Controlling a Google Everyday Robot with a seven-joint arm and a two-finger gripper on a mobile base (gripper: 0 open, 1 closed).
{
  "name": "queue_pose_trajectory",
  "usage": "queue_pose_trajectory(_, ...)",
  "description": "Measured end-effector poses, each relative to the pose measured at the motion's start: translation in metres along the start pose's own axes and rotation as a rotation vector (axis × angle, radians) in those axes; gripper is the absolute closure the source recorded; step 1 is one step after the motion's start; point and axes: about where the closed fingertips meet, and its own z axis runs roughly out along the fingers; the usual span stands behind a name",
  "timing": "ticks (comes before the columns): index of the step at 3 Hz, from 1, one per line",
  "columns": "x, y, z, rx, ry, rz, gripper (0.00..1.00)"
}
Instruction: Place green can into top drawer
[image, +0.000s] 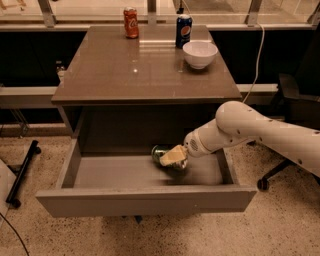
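The top drawer (145, 200), wide, shallow and grey with a plain flat front, stands pulled out toward the near side beneath the brown glossy tabletop (145, 70). Inside it, right of the middle and toward the far wall, the green can (159, 153) – a small aluminium drink can patterned green and white – lies tilted on its side. The gripper (172, 157) is down in the drawer on the can's right, and its pale fingers (173, 155) are clamped on the can. The white robot arm (260, 132) reaches in from the right. At the tabletop's far edge stand an orange-red can (131, 22) and a blue Pepsi can (183, 31), with a round white bowl (200, 54) just near of the Pepsi can.
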Motion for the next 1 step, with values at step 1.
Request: queue_pose_trajectory(1, 0.0003, 0.0003, 0.0005, -0.001, 0.001, 0.000, 0.00)
